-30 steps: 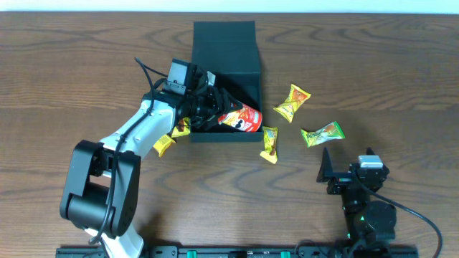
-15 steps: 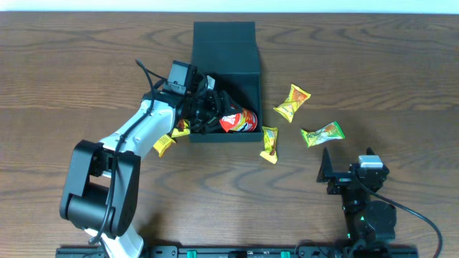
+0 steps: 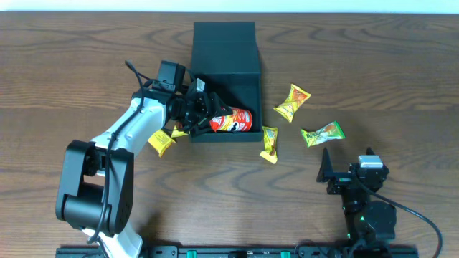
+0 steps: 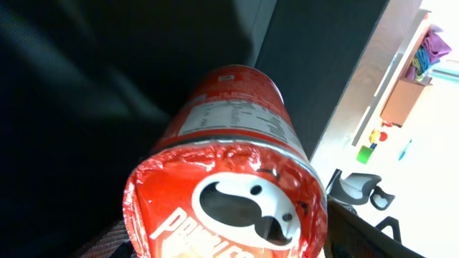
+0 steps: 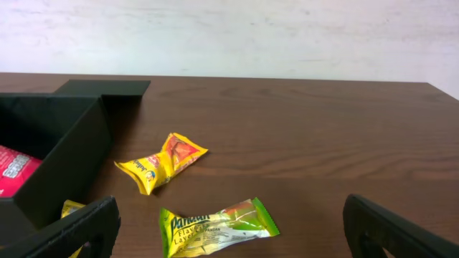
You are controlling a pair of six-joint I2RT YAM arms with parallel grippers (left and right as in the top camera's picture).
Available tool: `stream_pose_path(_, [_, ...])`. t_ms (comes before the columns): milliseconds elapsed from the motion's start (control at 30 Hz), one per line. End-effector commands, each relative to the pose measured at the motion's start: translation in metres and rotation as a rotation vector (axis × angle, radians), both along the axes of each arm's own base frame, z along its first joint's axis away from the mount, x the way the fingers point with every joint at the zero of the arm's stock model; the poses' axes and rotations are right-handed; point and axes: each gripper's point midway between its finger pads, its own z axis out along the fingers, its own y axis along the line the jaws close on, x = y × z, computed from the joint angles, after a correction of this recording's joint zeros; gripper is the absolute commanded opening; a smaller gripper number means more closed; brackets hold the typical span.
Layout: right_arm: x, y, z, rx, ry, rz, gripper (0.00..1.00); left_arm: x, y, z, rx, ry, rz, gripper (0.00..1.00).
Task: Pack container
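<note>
With the crisp can [image 3: 231, 122] lying inside the container [image 3: 224, 46] at mid-worktop, left fingers [image 4: 362, 236] flanking it (not gripping) and right fingers [image 5: 72, 226] spread idle, release fully before lifting clear of the wall.

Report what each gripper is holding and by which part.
Left gripper holds nothing, its fingers open around the near end of the red crisp can, inside the container. Right gripper holds nothing.
</note>
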Motion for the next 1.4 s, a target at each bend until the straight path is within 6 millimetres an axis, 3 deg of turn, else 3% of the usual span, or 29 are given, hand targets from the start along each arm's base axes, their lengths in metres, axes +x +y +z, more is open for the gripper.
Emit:
stream_pose_path(0, [0.0,-0.003,-0.001,-0.016,-0.001,-0.014,0.99,0.005,0.009,-0.003,0.024,-0.025,-0.001,0.84])
stream_pose_path(167, [0.0,-0.003,-0.001,-0.016,-0.001,-0.014,0.99,0.012,0.009,0.01,0.033,-0.061,-0.023,0.95])
stream_pose_path(667, [0.0,-0.003,-0.001,-0.016,-0.001,-0.014,0.99,0.029,0.04,0.047,0.305,-0.129,-0.057,0.94])
stream_pose_path(733, [0.0,-0.003,-0.001,-0.016,-0.001,-0.014,0.99,0.032,0.039,0.055,0.314,-0.154,-0.072,0.88])
stream_pose_path(767, [0.0,-0.003,-0.001,-0.016,-0.001,-0.014,0.99,0.034,0.038,0.059,0.317,-0.171,-0.079,0.79])
stream_pose_path(833, [0.0,-0.003,-0.001,-0.016,-0.001,-0.014,0.99,0.039,0.033,0.068,0.333,-0.214,-0.096,0.5])
stream_pose_path(867, [0.0,-0.003,-0.001,-0.016,-0.001,-0.014,0.99,0.042,0.029,0.073,0.349,-0.249,-0.111,0.27])
stream_pose_path(933, [0.0,-0.003,-0.001,-0.016,-0.001,-0.014,0.99,0.045,0.026,0.076,0.406,-0.294,-0.13,0.06])
stream_pose_path(1033, [0.0,-0.003,-0.001,-0.016,-0.001,-0.014,0.99,0.046,0.03,0.067,0.57,-0.335,-0.138,0.06])
stream_pose_path(1167, [0.0,-0.003,-0.001,-0.016,-0.001,-0.014,0.99,0.041,0.019,0.056,0.816,-0.423,-0.186,0.06])
stream_pose_path(1267, [0.0,-0.003,-0.001,-0.016,-0.001,-0.014,0.99,0.038,0.002,0.046,0.866,-0.455,-0.226,0.06])
stream_pose_path(1367, [0.0,-0.003,-0.001,-0.016,-0.001,-0.014,0.99,0.043,-0.001,0.025,0.898,-0.419,-0.19,0.06])
